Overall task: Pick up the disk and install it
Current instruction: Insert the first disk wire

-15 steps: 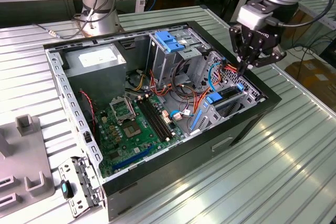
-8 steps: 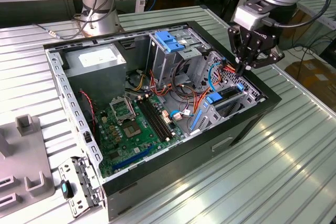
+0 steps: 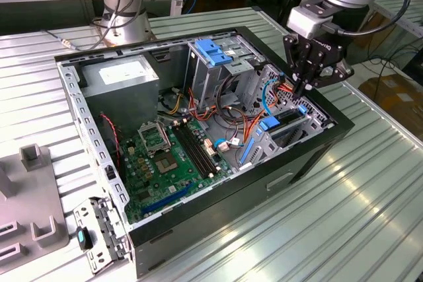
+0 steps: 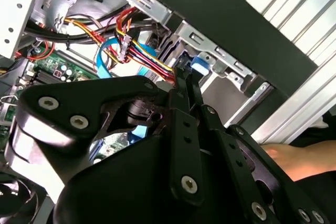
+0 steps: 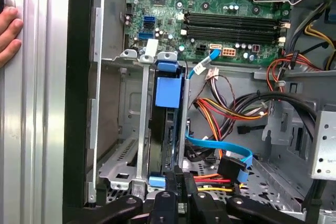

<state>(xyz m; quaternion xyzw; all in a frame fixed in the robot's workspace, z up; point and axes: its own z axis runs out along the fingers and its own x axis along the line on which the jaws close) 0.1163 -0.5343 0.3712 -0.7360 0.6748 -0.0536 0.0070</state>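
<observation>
On the near part of the ribbed metal table [image 3: 357, 209], at the exterior view's left, stands a grey fixture block [image 3: 33, 196]. Just beside it lies a perforated metal bracket [image 3: 99, 236].

The open computer case [image 3: 218, 229] lies on its side on the table, interior facing up. The motherboard [image 3: 165, 163] covers the near-left floor of the case.

The disk [image 3: 287, 120] is seated edge-up in the drive bay [image 3: 317, 120] at the case's right end in the exterior view. In the first wrist view its dark body [image 5: 168, 135] stands between two metal rails, with the blue bracket tab [image 5: 168, 92] at the end towards the motherboard. A flat blue cable [image 5: 220, 148] runs just beside the bay.

The gripper [image 3: 305, 89] hangs directly above the disk's far-right end. In both wrist views the fingers are drawn narrow, tips close together [image 5: 177, 178] at the disk's top edge [image 4: 184, 74]. Whether they clamp any part of the disk cannot be told.

A person's hand [image 5: 8, 30] rests on the table outside the case wall.

Farther back in the case are the power supply [image 3: 122, 74] at the left and a tall metal cage with a blue plate [image 3: 215, 51]. The arm's base [image 3: 125, 4] stands beyond the case.
</observation>
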